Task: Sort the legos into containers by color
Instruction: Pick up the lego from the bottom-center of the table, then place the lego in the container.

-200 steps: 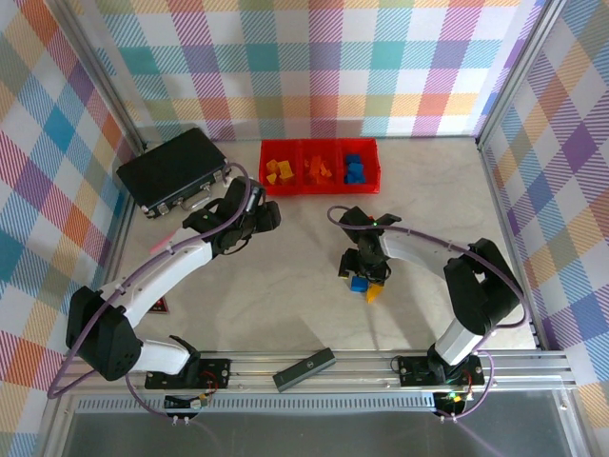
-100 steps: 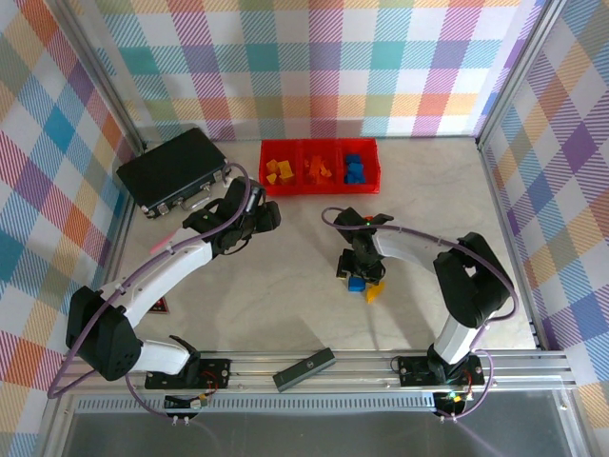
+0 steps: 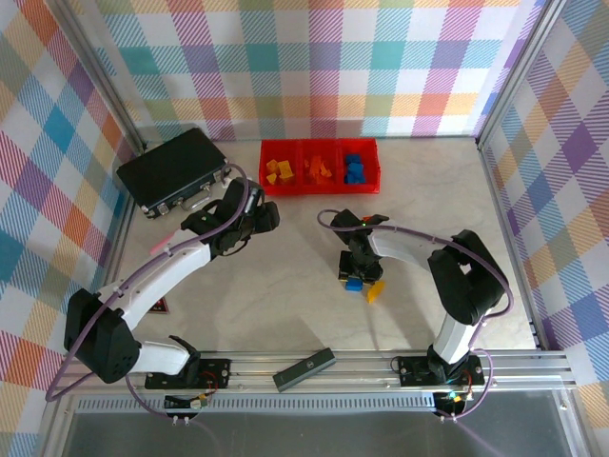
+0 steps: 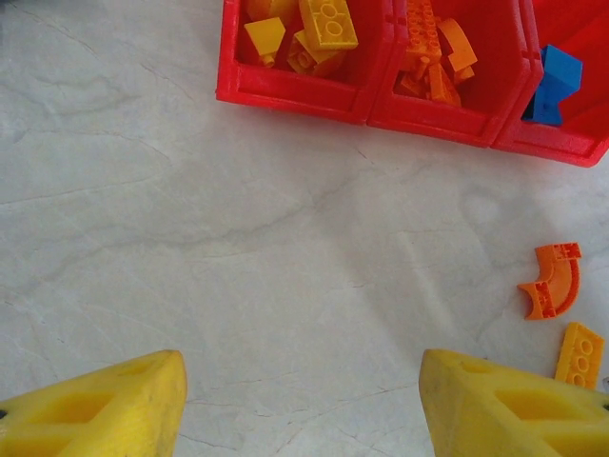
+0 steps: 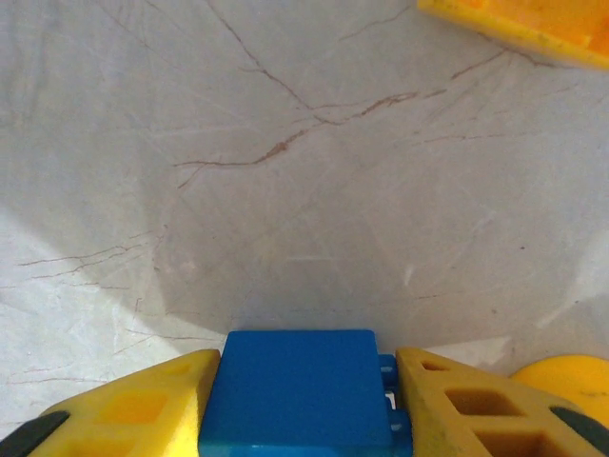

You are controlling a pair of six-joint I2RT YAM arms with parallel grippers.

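Right gripper has edged left & clamped a blue lego on the table, centre-right, prob. to carry it to the containers, right bin w/ blues. Left gripper half-spread, empty, nr containers.

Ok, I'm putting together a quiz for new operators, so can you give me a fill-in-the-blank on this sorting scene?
1. The brick clamped in the right gripper is ____ in color.
2. The left gripper is ____, with nothing between its fingers.
3. The middle container holds ____ legos.
Missing words: blue; open; orange.
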